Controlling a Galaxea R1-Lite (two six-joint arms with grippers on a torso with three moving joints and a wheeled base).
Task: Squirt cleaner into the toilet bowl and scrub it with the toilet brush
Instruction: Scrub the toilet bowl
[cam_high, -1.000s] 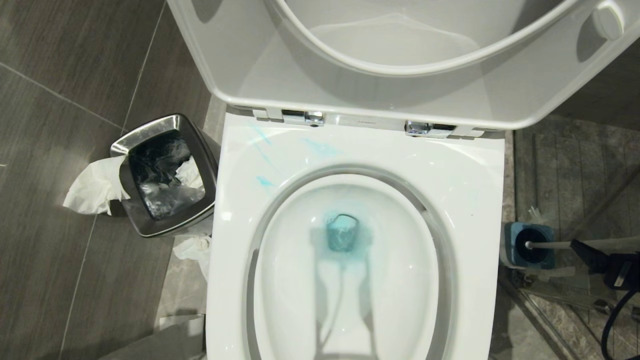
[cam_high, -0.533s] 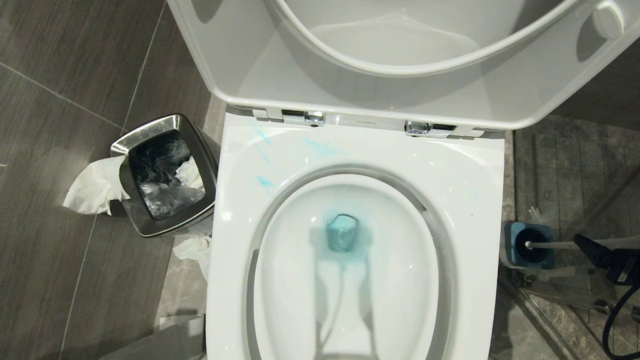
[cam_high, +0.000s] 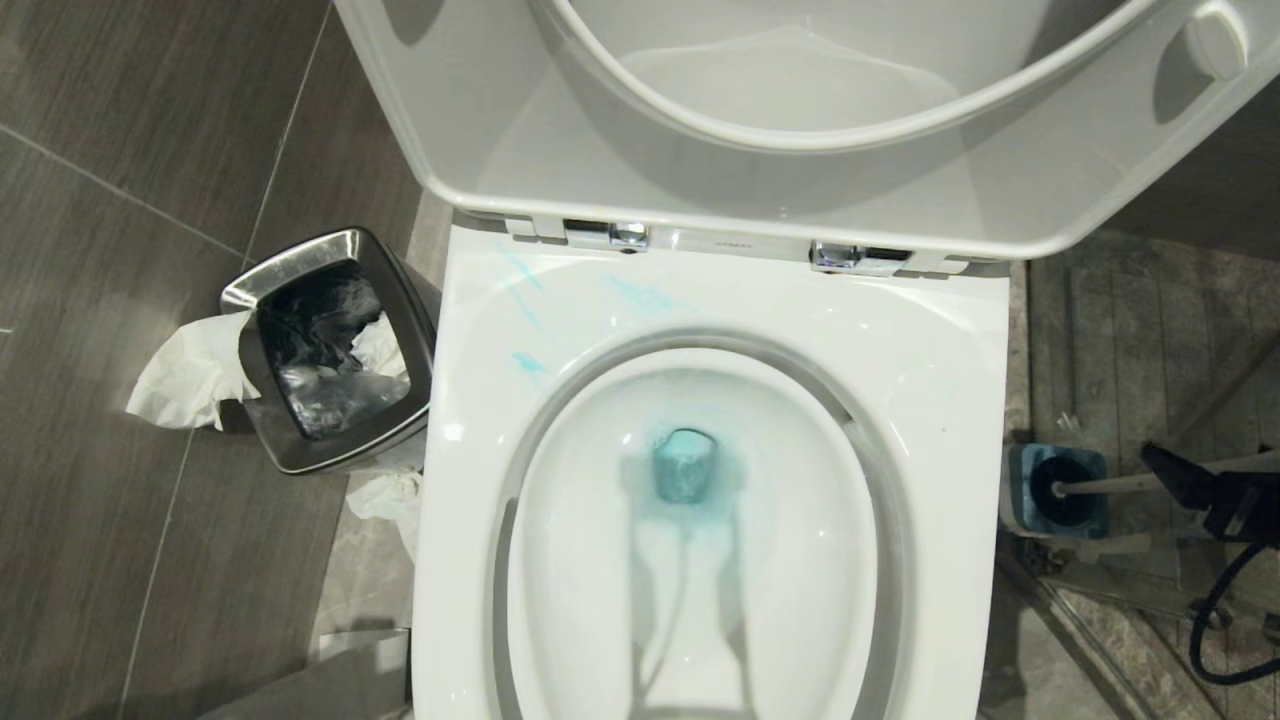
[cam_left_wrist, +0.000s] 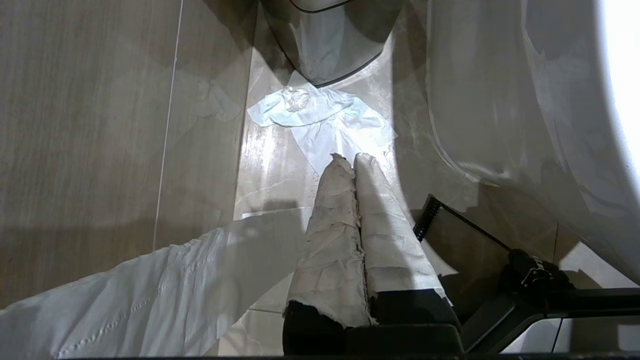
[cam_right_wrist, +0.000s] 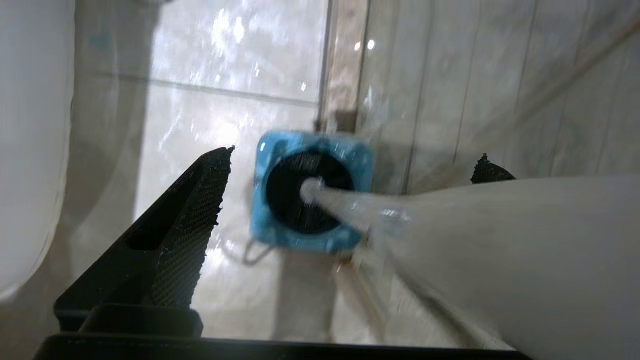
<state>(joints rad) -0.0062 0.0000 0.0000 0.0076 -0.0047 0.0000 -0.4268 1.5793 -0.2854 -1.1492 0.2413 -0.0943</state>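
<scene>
Your right gripper (cam_right_wrist: 345, 165) hangs beside the bowl (cam_high: 940, 380), on its right, with its jaws spread wide and nothing clasped. The brush (cam_right_wrist: 450, 235) stands in its blue holder (cam_right_wrist: 312, 192) on the floor, bristles down, and its white handle slants up between the two black fingers (cam_right_wrist: 175, 225), touching neither that you can see. Cleaner (cam_high: 685, 470) tints the water in the bowl. Your left gripper (cam_left_wrist: 350, 165) is clenched shut and empty, low near crumpled paper (cam_left_wrist: 320, 120).

Head camera looks steeply down on the glossy white porcelain toilet bowl (cam_high: 930, 330); both wrist cameras sit low, near the floor — the right one shares the square blue holder (cam_high: 1022, 472) (cam_right_wrist: 361, 155) beyond its fingers.
</scene>
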